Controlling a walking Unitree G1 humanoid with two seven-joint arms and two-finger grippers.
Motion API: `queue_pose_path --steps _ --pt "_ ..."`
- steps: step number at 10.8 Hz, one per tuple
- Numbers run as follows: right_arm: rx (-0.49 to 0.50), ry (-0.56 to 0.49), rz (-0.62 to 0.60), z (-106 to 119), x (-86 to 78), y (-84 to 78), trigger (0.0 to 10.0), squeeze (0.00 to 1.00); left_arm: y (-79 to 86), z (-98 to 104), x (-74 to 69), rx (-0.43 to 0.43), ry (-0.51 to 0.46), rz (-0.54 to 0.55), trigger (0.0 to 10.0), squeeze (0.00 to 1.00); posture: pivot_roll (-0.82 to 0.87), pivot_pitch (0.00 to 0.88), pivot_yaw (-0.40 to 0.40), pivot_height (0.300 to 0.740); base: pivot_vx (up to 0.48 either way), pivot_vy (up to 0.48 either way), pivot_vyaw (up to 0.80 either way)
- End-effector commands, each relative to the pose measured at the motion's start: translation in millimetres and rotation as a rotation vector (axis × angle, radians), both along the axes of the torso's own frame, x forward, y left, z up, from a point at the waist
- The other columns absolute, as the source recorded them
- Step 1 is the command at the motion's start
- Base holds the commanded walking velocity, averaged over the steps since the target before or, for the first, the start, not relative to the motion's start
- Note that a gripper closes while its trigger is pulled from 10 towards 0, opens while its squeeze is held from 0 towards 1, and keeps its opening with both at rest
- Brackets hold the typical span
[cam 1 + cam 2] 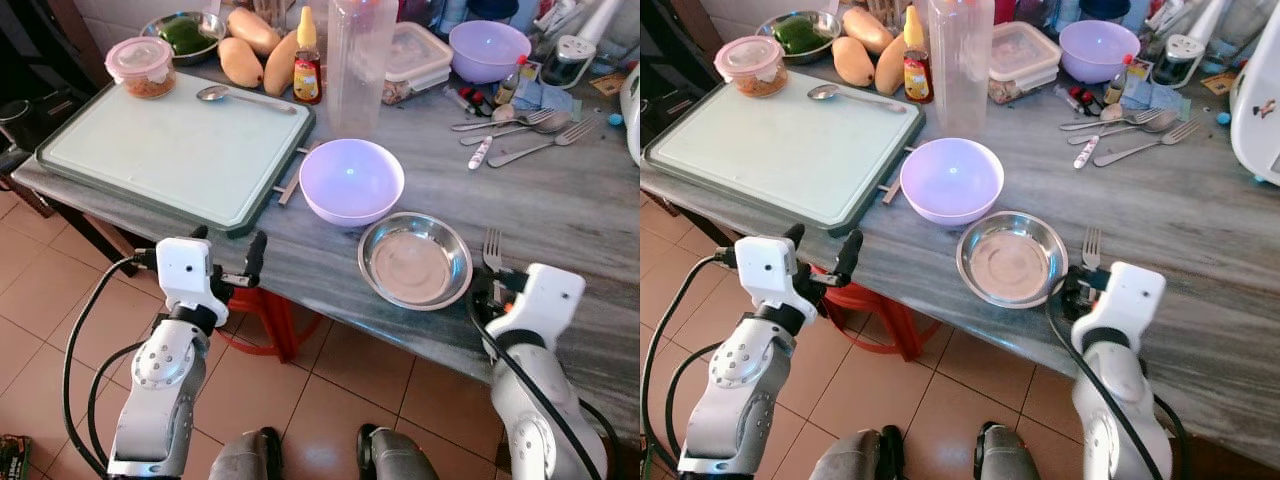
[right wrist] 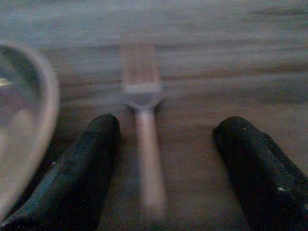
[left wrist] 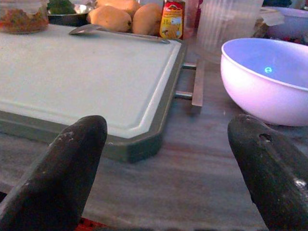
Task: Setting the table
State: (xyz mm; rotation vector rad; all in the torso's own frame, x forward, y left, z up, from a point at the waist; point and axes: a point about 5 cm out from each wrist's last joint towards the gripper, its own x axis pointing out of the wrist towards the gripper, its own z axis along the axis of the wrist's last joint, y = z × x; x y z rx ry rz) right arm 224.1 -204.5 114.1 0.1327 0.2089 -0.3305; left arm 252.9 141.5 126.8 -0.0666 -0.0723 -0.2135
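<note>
Right gripper (image 2: 159, 168) is straddling the slim silver metal fork (image 2: 144, 144), fingers wide, handle pointing between them, just beside the round steel dish (image 1: 415, 260).

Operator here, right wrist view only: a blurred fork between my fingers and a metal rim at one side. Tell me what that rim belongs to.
Observer: A steel bowl, sitting left of the fork near the table's front edge.
Operator: Report what stands behind the bowl.
Observer: A lilac bowl, touching its far rim.
Operator: Give me the left gripper's position.
Observer: The left gripper hangs open off the table edge, facing the cutting board.
</note>
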Motion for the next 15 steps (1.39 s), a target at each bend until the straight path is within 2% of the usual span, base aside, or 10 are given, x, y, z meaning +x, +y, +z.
queue_pose_path --steps 1,2,3,4,5,7,10,12,13,15 --pt "-0.017 -0.015 -0.057 0 -6.0 -9.2 10.0 1.0 0.0 1 -0.9 0.005 -0.007 -0.006 10.0 0.0 -0.08 0.187 0.047 0.74 0.0 0.0 0.0" --pt "-0.036 -0.071 -0.037 8 -3.9 -7.4 10.0 1.0 0.0 1 -1.1 0.002 -0.007 -0.008 10.0 0.0 -0.08 0.186 0.049 0.74 0.0 0.0 0.0" --pt "-0.047 -0.141 0.002 16 -0.3 -1.9 10.0 0.76 0.4 1 -1.3 0.0 -0.007 -0.011 10.0 0.0 -0.08 0.182 0.056 0.74 0.0 0.0 0.0" --pt "-0.055 -0.212 0.052 25 4.7 6.8 10.0 0.12 -0.1 1 -0.6 0.002 -0.009 -0.016 10.0 0.0 -0.08 0.174 0.062 0.74 0.0 0.0 0.0" --pt "-0.069 -0.227 0.069 26 5.8 9.1 10.0 0.0 -0.3 1 -0.1 0.002 -0.01 -0.016 10.0 0.0 -0.08 0.174 0.063 0.74 0.0 0.0 0.0" --pt "-0.152 -0.254 0.11 32 10.1 11.7 10.0 0.0 -1.3 2 1.4 0.003 -0.014 -0.016 10.0 0.0 -0.08 0.169 0.065 0.74 0.0 0.0 0.0" --pt "-0.295 -0.275 0.261 38 13.7 21.8 10.0 0.0 -4.6 -3 3.5 0.0 0.006 -0.024 10.0 0.0 -0.1 0.16 0.088 0.74 0.0 0.0 0.0" --pt "-0.426 -0.229 0.342 30 3.8 23.7 10.0 0.0 -2.9 -6 7.8 0.003 0.022 -0.008 10.0 0.0 -0.11 0.136 0.097 0.74 0.0 0.0 0.0" --pt "-0.503 -0.186 0.118 34 4.7 -8.6 10.0 0.0 0.1 -3 8.6 0.0 0.002 0.011 10.0 0.0 -0.09 0.119 0.065 0.74 0.0 0.0 0.0" --pt "-0.548 -0.149 -0.048 32 -5.2 -31.0 10.0 0.0 6.9 -3 7.5 -0.006 0.001 0.057 10.0 0.0 -0.09 0.123 0.063 0.74 0.0 0.0 0.0"
